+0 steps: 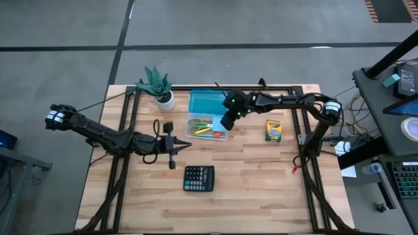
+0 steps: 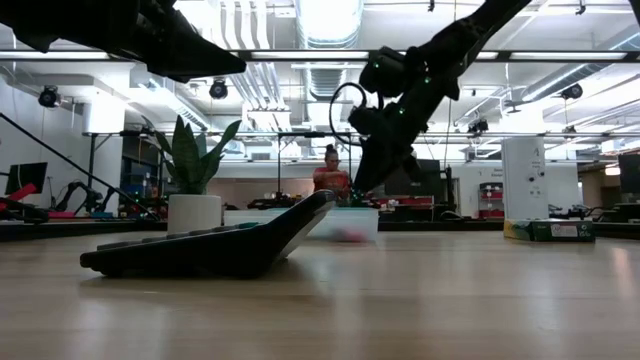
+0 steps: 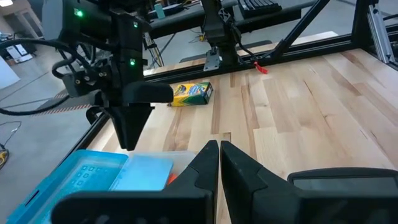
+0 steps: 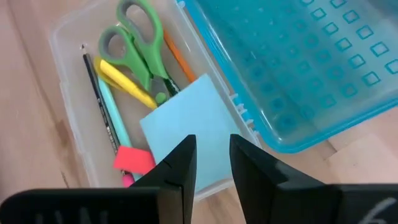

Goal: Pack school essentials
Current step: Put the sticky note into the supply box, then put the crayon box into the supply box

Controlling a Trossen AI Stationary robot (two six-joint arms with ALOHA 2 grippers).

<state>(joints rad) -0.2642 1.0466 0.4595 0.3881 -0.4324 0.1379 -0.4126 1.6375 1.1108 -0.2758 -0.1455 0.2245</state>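
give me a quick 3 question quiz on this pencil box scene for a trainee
1. True or false: the crayon box is already inside the pencil case.
2. Which gripper hangs over the pencil case: A) left gripper B) right gripper?
3. Fill in: the note pad lies in the case beside the green-handled ______.

Key: 1 false, it lies on the table to the case's right in the high view. 2 B. 3 scissors.

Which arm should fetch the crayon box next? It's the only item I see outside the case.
Right. The right gripper hovers over the open case, nearer the crayon box; the left gripper sits farther away.
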